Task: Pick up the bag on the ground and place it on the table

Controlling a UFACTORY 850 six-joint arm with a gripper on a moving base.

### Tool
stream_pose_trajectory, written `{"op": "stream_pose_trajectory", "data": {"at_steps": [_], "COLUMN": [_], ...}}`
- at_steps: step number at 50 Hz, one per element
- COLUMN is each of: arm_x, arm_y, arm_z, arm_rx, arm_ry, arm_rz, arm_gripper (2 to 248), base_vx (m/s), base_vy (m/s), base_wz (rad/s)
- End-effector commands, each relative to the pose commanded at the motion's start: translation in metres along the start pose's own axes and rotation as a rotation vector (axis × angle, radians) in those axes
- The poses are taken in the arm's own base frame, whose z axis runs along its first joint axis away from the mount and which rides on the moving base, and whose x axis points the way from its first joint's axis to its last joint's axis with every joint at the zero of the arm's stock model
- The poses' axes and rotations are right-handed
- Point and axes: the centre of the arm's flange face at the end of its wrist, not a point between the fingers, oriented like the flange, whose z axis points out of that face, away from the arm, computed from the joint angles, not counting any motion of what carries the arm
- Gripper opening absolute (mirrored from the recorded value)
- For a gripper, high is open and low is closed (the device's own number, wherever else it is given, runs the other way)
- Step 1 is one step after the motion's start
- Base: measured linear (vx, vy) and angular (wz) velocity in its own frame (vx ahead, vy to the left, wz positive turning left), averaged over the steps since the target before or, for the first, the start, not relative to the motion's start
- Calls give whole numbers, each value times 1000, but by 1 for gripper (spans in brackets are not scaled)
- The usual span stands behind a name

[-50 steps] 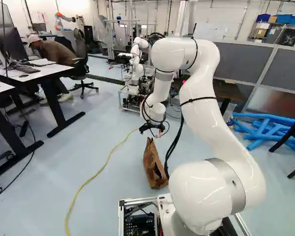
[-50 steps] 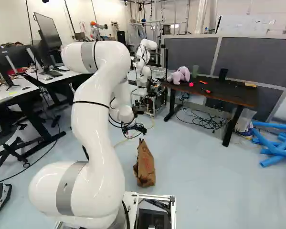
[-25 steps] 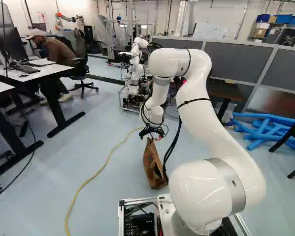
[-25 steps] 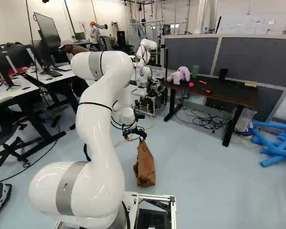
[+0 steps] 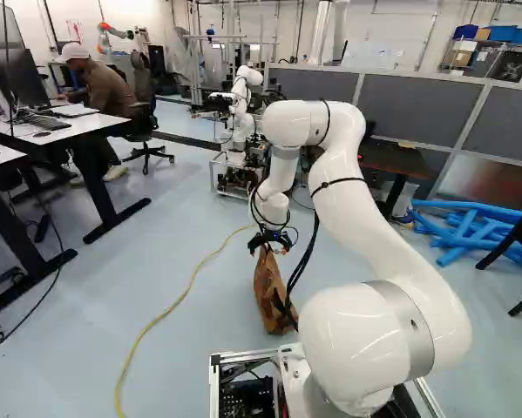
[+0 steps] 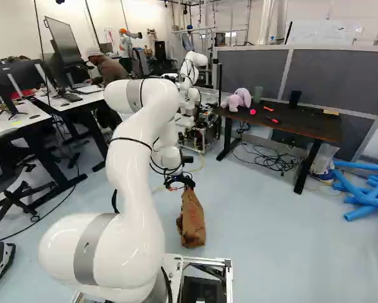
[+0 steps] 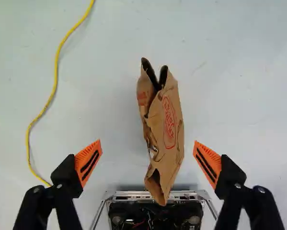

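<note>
- The floor [image 6: 271, 240] carries the bag, just ahead of the base [image 6: 207, 262] and well short of the counter's near edge.
- The counter [image 6: 302, 128] has a plush toy [image 6: 237, 100] by its left edge; its near edge looks the easier side for a set-down.
- The brown paper bag [image 7: 167, 124] stands creased; I judge it light, soft-walled, apt to crumple or tear. Its contents are hidden.
- The end effector [image 7: 147, 142] is wide open above it, holding nothing.
- The bag's top folds [image 7: 152, 117] offer the best hold, mid-length, both layers together.
- The orange pads [image 7: 210, 160] should grip dry paper with a gentle squeeze.
</note>
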Motion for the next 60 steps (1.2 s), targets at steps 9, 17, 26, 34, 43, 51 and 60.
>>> {"op": "stream_pose_trajectory", "data": {"at_steps": [9, 17, 26, 34, 43, 51, 60], "arm_x": [-1, -3, -3, -4, -4, -5, -6], "arm_y": [1, 1, 1, 1, 0, 0, 1], "arm_z": [14, 26, 40, 52, 66, 78, 91], "arm_rx": [-1, -1, -2, -2, 1, 3, 4], "arm_ry": [-25, -47, -60, -66, -73, -79, -84], "arm_rz": [1, 1, 1, -16, -96, -172, -195], "arm_gripper": [247, 247, 247, 247, 247, 247, 247], "base_vx": [0, 0, 0, 0, 0, 0, 0], "base_vy": [0, 0, 0, 0, 0, 0, 0], "base_wz": [0, 0, 0, 0, 0, 0, 0]}}
